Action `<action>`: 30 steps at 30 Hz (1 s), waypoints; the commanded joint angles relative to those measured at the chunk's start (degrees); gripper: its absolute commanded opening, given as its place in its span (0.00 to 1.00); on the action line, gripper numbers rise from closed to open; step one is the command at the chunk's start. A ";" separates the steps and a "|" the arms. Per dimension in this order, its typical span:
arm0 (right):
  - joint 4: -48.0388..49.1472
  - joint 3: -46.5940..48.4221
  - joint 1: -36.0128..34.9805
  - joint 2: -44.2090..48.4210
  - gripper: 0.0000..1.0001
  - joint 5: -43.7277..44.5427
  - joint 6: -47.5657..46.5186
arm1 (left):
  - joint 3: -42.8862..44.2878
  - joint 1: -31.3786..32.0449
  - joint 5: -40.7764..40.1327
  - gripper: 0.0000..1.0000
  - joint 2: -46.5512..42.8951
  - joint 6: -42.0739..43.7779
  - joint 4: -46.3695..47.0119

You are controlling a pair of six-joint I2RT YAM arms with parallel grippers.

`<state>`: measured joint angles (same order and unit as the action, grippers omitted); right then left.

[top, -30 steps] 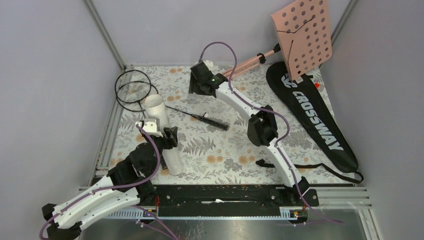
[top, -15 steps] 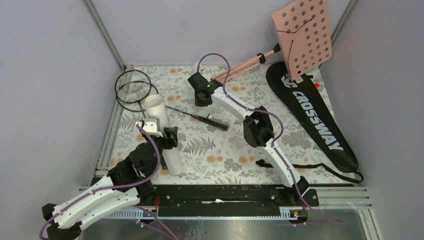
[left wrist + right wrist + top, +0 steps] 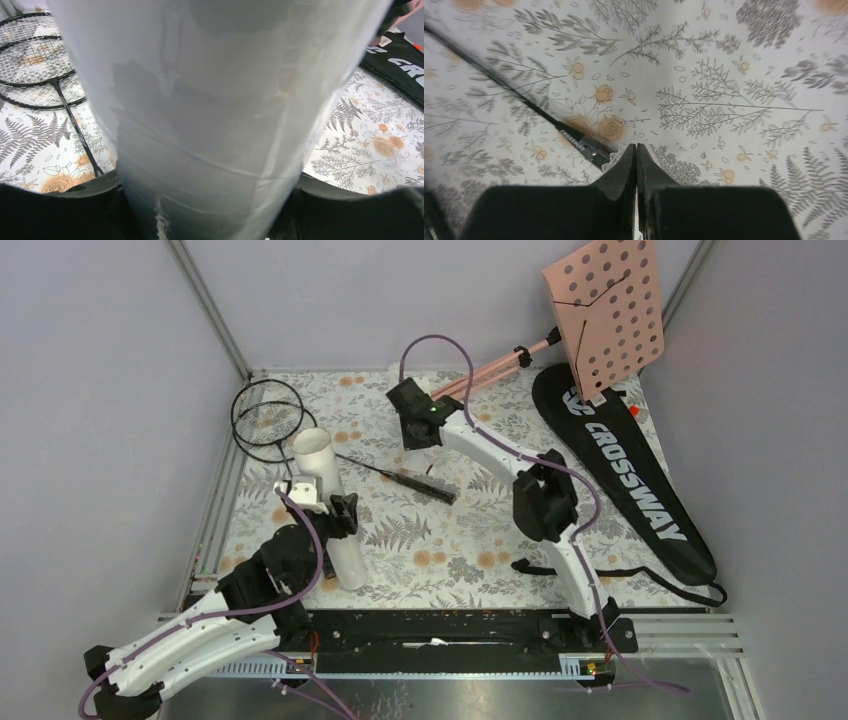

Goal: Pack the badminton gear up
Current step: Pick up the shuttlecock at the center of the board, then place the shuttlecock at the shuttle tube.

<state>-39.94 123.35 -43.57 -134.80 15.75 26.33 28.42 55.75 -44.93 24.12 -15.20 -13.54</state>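
Note:
The long white tube (image 3: 330, 510) leans upright at the front left, and my left gripper (image 3: 328, 512) is shut around its middle. It fills the left wrist view as the tube (image 3: 210, 100), with black fingers (image 3: 55, 202) on both sides. Two black rackets (image 3: 265, 420) lie behind it, one handle (image 3: 430, 485) pointing right, the other toward the front. My right gripper (image 3: 412, 430) hovers above the cloth with its jaws pressed together. A lacy white shuttlecock edge (image 3: 616, 156) sticks out beside its fingertips (image 3: 636, 146), over the racket shaft (image 3: 524, 107). The black CROSSWAY bag (image 3: 630, 475) lies at the right.
A pink perforated music stand (image 3: 605, 315) rises at the back right, with a tripod leg (image 3: 490, 370) stretching left behind my right arm. The bag's strap (image 3: 620, 575) trails along the front right. A metal rail (image 3: 215, 510) borders the floral cloth (image 3: 450, 550) on the left.
My right gripper went from open to shut and shifted from the back of the cloth toward the racket handle. The left arm and the tube have not moved.

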 commanded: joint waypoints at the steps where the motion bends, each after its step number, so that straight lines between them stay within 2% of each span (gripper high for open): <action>1: 6.79 -5.14 -0.90 12.52 0.00 1.95 -6.44 | 0.18 0.00 3.29 0.48 0.79 0.98 4.87; 7: 16.38 -16.97 -0.90 23.64 0.00 -2.76 -7.03 | 0.36 0.00 6.79 0.48 1.48 2.25 5.81; 14: 35.43 -31.47 -0.85 45.30 0.00 -8.77 -9.33 | -1.50 -0.01 21.49 0.48 3.36 6.38 12.92; 19: 48.12 -38.76 -0.90 56.56 0.00 -20.35 -7.03 | -1.78 -0.02 31.42 0.49 6.32 9.89 21.56; 24: 60.75 -41.88 -0.89 61.18 0.00 -25.21 -0.94 | 0.61 -0.02 38.16 0.50 12.23 12.80 24.26; 30: 70.80 -45.30 -0.95 62.11 0.00 -30.85 9.23 | 3.82 -0.02 38.28 0.50 18.42 12.67 27.08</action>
<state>20.97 81.41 -44.05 -71.85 -9.08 27.29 28.45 55.75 -9.72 40.56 -3.33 6.28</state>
